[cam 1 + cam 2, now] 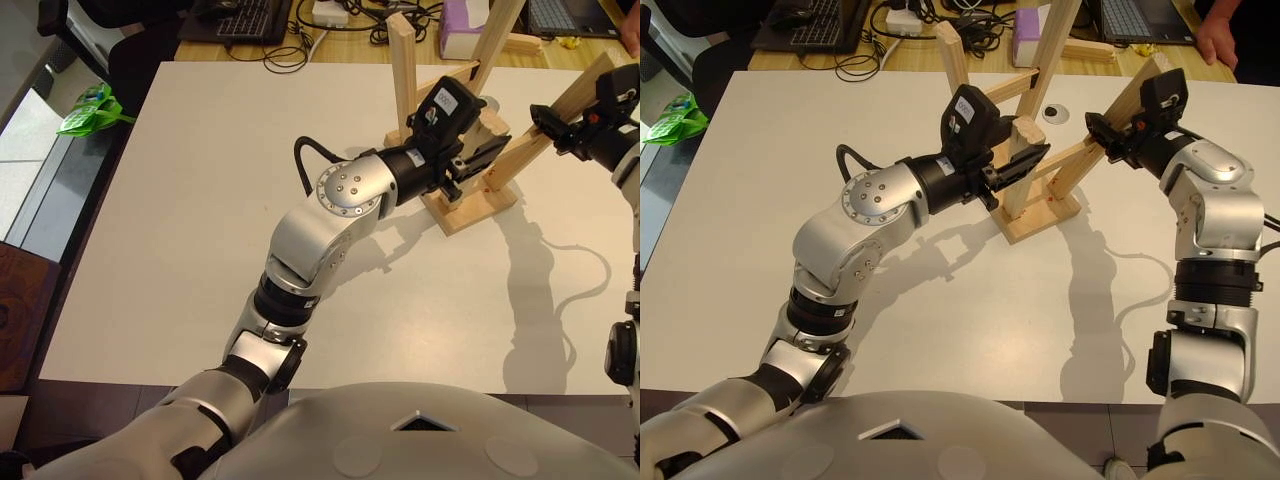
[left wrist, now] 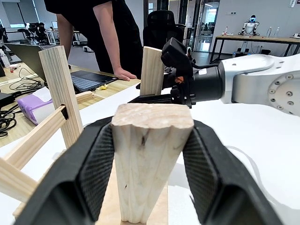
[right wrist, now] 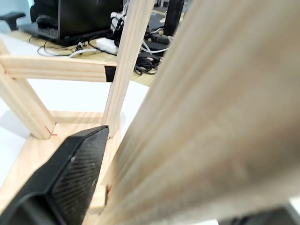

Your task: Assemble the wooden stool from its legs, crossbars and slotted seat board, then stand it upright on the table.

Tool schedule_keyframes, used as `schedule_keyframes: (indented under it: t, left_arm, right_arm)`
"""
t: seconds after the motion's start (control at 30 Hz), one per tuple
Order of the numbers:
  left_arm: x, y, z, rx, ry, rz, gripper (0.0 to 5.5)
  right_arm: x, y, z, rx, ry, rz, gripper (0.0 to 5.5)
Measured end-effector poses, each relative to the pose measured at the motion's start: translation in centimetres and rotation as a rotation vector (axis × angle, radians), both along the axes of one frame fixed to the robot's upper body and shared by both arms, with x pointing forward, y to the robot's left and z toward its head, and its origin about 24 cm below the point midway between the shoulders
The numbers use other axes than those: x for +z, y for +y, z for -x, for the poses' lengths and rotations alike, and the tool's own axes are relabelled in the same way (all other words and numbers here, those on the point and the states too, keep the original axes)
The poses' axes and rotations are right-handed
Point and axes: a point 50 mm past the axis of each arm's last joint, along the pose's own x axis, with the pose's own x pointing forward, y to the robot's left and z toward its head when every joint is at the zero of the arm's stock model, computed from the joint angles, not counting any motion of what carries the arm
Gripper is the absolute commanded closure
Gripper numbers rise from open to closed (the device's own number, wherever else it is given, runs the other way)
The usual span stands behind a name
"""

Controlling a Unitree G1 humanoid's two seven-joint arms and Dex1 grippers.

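An upright leg point(image 2: 152, 154) sits clamped in the left jaws. The right jaws are open beside a slanted leg point(image 1: 520, 155). Both rest on the seat board point(image 1: 480, 210) on the desk point(image 1: 200, 200). Legs are being fitted; next, probably square the slanted leg.

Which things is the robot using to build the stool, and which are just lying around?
For the stool:
seat board, middle leg in the left pincer, tilted leg beside the right pincer, crossbar, back legs.

Just lying about:
green bag, keyboard, purple box, cables, laptop.
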Motion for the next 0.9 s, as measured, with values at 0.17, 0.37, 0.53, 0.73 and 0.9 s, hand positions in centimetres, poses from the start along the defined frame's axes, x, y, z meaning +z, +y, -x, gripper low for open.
schedule_keyframes:
  t: [0.17, 0.37, 0.53, 0.73, 0.9]
  left_arm:
    - [0.1, 0.0, 0.0, -0.005, -0.008, 0.005, 3.37]
    - [0.1, 0.0, -0.1, -0.006, -0.013, 0.009, 3.37]
    - [0.1, 0.0, -0.1, -0.007, -0.015, 0.007, 3.37]
    - [0.0, 0.0, -0.1, -0.008, -0.015, 0.007, 3.37]
    - [0.0, 0.0, 0.0, -0.008, -0.012, 0.005, 3.37]
  right_arm:
    - [3.8, -0.8, -0.8, -0.138, -0.283, -0.159, 2.26]
    - [8.6, -0.2, -0.1, -0.126, -0.549, -0.205, 2.26]
    - [12.3, 4.4, 2.0, 0.113, -0.721, -0.077, 2.26]
    - [6.1, 6.5, 2.3, 0.180, -0.381, -0.109, 2.26]
    - [-1.1, 7.3, 3.8, 0.193, -0.018, -0.122, 2.26]
